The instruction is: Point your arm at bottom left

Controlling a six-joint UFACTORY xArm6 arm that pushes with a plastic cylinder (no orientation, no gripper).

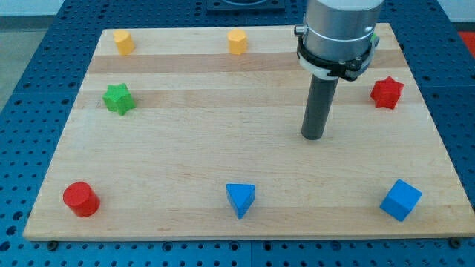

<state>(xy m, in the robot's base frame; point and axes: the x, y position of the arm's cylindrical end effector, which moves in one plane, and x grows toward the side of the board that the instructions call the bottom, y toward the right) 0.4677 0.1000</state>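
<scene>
Currently my tip (313,137) rests bare on the pale wooden board (185,178), touching no block, well apart from the red cylinder block (80,199) marking the bottom-left corner. Best slide diagonally toward it, passing above the blue triangular block (240,199).

**Wooden surface with eight blocks**

The pale wooden surface (185,148) carries a yellow block (123,41) at 10 o'clock, a second yellow block (237,41) at 12, a green star (118,99) at 9, a partly hidden green block at 1, a red star (387,92) at 2, a red cylinder (80,199) at 8, a blue triangle (240,199) at 6 and a blue cube (401,199) at 4.
</scene>
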